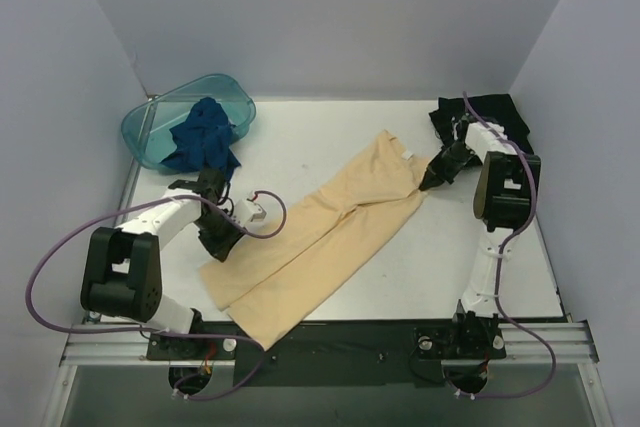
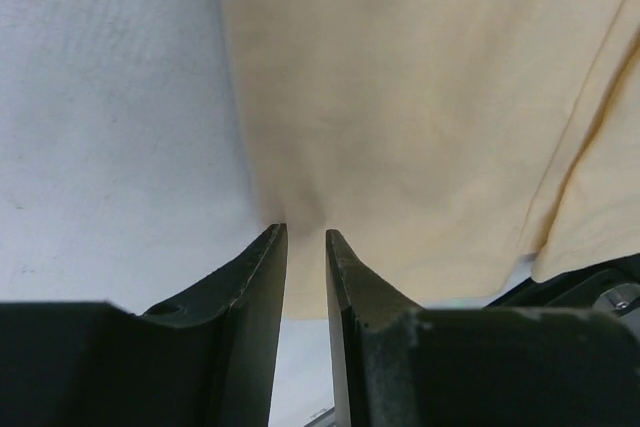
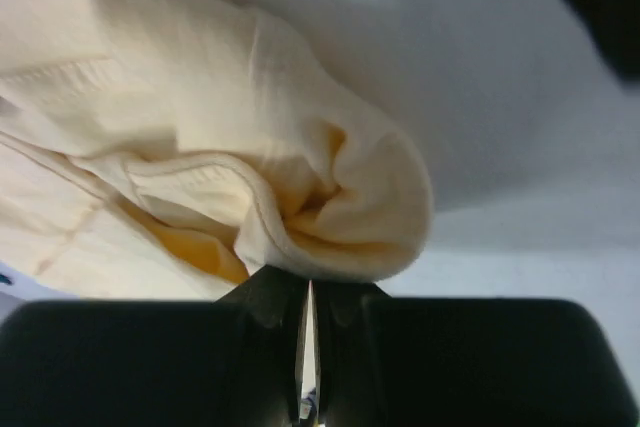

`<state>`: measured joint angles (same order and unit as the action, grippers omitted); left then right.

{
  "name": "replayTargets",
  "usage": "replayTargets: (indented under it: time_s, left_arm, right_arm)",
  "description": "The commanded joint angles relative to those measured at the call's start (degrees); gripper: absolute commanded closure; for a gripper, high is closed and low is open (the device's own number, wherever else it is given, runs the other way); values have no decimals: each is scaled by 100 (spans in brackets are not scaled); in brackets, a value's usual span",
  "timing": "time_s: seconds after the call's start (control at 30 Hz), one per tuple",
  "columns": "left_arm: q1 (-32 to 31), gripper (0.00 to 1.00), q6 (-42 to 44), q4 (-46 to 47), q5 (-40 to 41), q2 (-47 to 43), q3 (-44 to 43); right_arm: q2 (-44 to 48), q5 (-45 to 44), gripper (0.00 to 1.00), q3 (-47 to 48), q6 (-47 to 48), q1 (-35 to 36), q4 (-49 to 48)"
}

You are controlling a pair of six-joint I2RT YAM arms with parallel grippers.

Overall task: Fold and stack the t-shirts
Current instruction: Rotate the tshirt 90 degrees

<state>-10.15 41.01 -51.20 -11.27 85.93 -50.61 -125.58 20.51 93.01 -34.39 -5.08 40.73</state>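
pale yellow-tan trousers [image 1: 330,237]: lie slantwise across the middle of the table [image 1: 480,247], apparently doubled lengthwise into a long band and not yet folded short. my right pincer [image 1: 428,184], jaws shut, nips a bunched corner at the band's far right end. my left pincer [image 1: 220,247] stands at its near left edge, jaws narrowly apart; i cannot tell whether cloth is caught between them. black shirt [image 1: 490,112]: heaped at the far right corner. dark blue shirt [image 1: 205,137]: crumpled in the teal basin [image 1: 150,127], far left. judged: trousers partway folded, two shirts unfolded, no stack begun.
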Motion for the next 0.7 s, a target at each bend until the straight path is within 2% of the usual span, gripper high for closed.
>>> replayTargets:
  time_s: [0.0,0.2,0.23,0.3,0.4,0.5,0.57,0.6,0.63,0.67]
  left_arm:
    - [-250,67,-40,-197,-367,-348,-27]
    - [-461,64,-769,-531,-1552,-472,-581]
    - [-479,64,-805,-557,-1624,-446,-608]
    - [-593,64,-946,-444,-1572,-411,-599]
    - [-891,63,-1051,-286,-1222,-314,-520]
    - [-1111,63,-1017,-49,-816,-279,-223]
    - [-1252,63,-981,171,-623,-226,-12]
    - [-1365,63,-973,328,-570,-208,51]
    - [-1419,63,-973,382,-578,-165,121]
    - [-1593,63,-946,496,-526,-121,148]
  right_arm:
    - [-712,409,100,1147,-594,33,-135]
    - [-2259,427,100,3747,-1445,112,-12]
    - [-2652,410,100,4420,-1491,139,-143]
    - [-3014,418,100,5013,-1509,279,-816]
    - [-3122,453,100,4911,-2165,411,-2398]
    - [-3131,506,100,5095,-2371,411,-2859]
    - [-2782,524,100,4990,-2020,411,-3027]
    - [-2579,541,95,4833,-1662,455,-3062]
    - [-2211,559,85,4701,-1493,473,-3062]
    - [-1964,620,82,4465,-1135,473,-3071]
